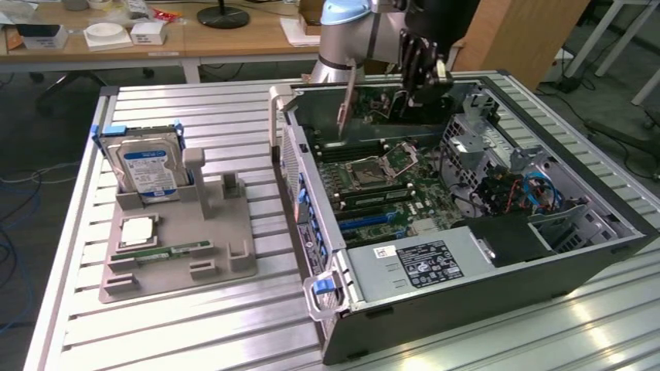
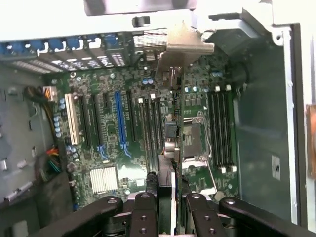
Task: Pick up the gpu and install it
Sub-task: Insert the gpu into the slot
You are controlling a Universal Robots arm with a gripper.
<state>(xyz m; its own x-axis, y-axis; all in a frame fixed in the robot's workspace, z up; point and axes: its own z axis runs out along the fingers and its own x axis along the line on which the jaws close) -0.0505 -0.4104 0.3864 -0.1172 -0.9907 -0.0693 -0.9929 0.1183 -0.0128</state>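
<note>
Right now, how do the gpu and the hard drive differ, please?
The gpu is held by the gripper above the motherboard; the hard drive stands in the grey holder. The gpu carries a silver end bracket; the hard drive, a blue-white label. Both are on edge.

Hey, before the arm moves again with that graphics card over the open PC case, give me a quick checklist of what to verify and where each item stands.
1. Grip: fingers closed on the gpu from both sides: ok.
2. Case side open, motherboard exposed: ok.
3. gpu seated in a slot: not ok, it hangs above the board.
4. Card edge lined up with a slot: cannot tell.
5. Cables lie away from the expansion slots: ok.
6. Hard drive upright in its stand at the exterior view's left, out of the way: ok.
</note>
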